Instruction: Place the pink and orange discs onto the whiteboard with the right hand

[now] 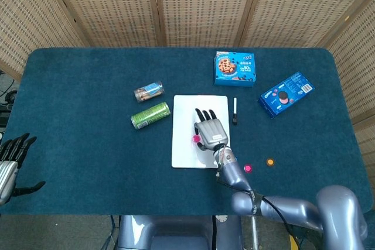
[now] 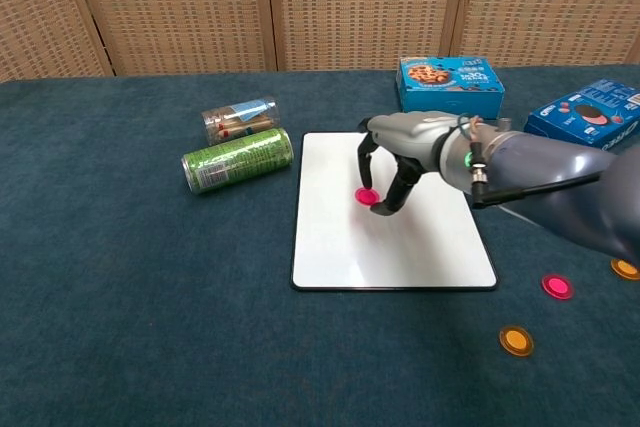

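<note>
The whiteboard point(image 1: 183, 122) point(image 2: 400, 247) lies flat at the table's middle. My right hand point(image 1: 210, 130) point(image 2: 395, 159) hovers over the board's upper half and pinches a pink disc point(image 1: 196, 139) point(image 2: 368, 196) between thumb and fingers, at or just above the surface. A second pink disc point(image 1: 248, 168) point(image 2: 556, 286) lies on the cloth right of the board. One orange disc point(image 2: 516, 340) sits near the front edge, and another orange disc point(image 1: 270, 161) point(image 2: 626, 268) lies further right. My left hand point(image 1: 10, 159) hovers at the far left edge, fingers apart and holding nothing.
A green can point(image 1: 150, 115) point(image 2: 237, 159) and a clear jar point(image 1: 149, 92) point(image 2: 240, 118) lie left of the board. A blue cookie box point(image 1: 235, 68) point(image 2: 450, 86) and an Oreo box point(image 1: 286, 93) point(image 2: 585, 114) stand behind and right. A black marker point(image 1: 235, 110) lies beside the board's right edge.
</note>
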